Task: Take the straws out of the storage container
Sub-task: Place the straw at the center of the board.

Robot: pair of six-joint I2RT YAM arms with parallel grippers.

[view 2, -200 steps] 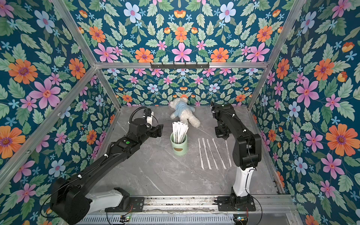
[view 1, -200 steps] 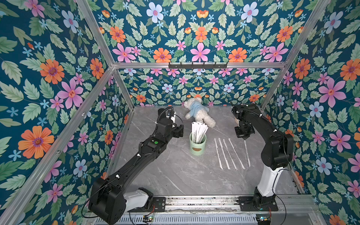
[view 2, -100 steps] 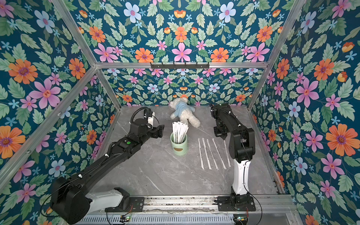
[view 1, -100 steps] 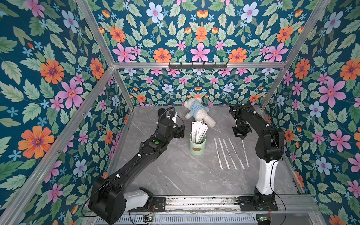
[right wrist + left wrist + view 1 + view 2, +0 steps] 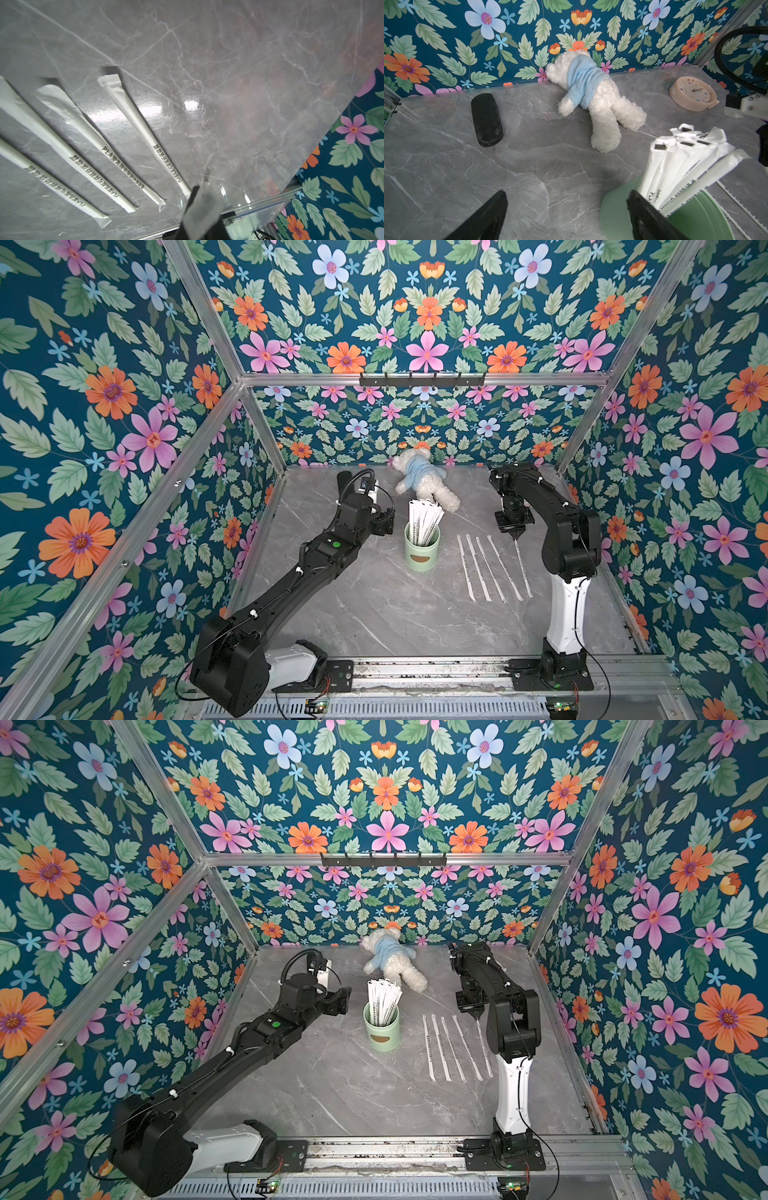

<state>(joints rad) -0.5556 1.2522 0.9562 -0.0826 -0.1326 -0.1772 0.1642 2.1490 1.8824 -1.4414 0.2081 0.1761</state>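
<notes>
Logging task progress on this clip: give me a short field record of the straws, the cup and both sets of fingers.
cup: upright
straws in cup: upright bundle
straws on table: four, side by side, on the bare table
left fingers: open, beside cup
right fingers: shut, holding fifth straw by far end
other items: plush bear, clock, black case

Paper-wrapped straws (image 5: pixel 145 133) lie on glossy, seemingly marble table (image 5: pixel 249 83).
</notes>
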